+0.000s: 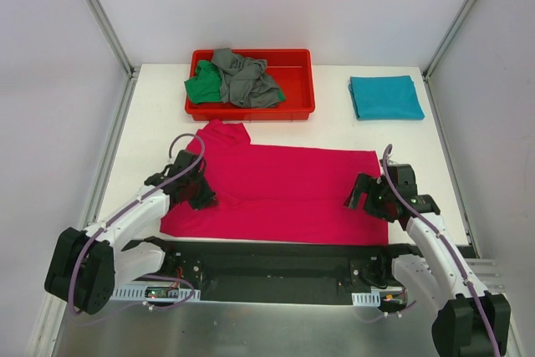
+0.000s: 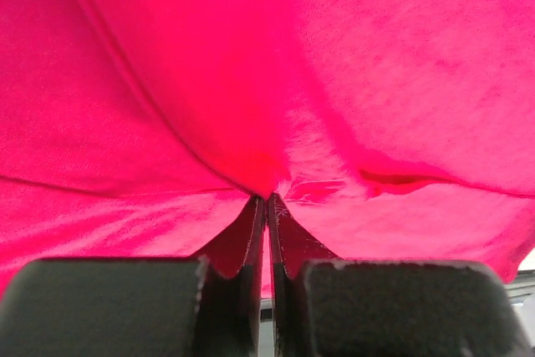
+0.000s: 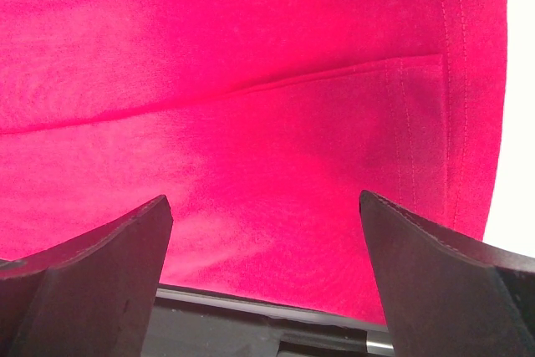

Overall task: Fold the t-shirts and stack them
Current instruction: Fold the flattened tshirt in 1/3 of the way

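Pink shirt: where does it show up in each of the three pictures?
Top external: pink shirt spread across the near middle of the table.
Left wrist: fills the view, pinched in the shut left gripper.
Right wrist: fills the view, flat beyond the open right gripper.
Shared landmark: its stitched hem, at the right end from above; left wrist misses it.

The crumpled green fabric t-shirt [image 1: 203, 88] at the left end of the rectangular red plastic tray [image 1: 297, 58] lies largely buried under the crumpled grey fabric t-shirt [image 1: 245, 79], so its shape cannot be made out. In both wrist views the magenta-pink fabric t-shirt [image 2: 167, 81] runs past the picture's edges and covers nearly all of the white counter [image 1: 155, 123]. From above, the left pincer [image 1: 199, 193] hides the fold it pinches, and the right pincer [image 1: 364, 194] covers the shirt's right hem.
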